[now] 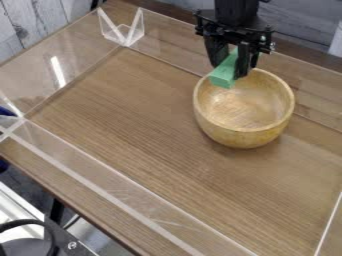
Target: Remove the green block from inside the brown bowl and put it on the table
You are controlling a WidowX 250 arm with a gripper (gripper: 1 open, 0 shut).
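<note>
Light: bright, even, diffuse.
Glare: pale streaks on the clear acrylic walls [60,70].
Shadows: soft, beneath the brown bowl [245,110].
Sharpness: low resolution, slightly soft.

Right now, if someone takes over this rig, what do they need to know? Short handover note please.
Hand: shut on the green block, pointing straight down above the far left rim of the brown bowl.
Green block: held tilted between the fingers, its lower end about level with the rim; whether it touches the rim I cannot tell.
Brown bowl: on the table, right of centre, nothing else inside.
Done: block grasped.
Left: carry it clear of the bowl, set it on bare table, release.
</note>
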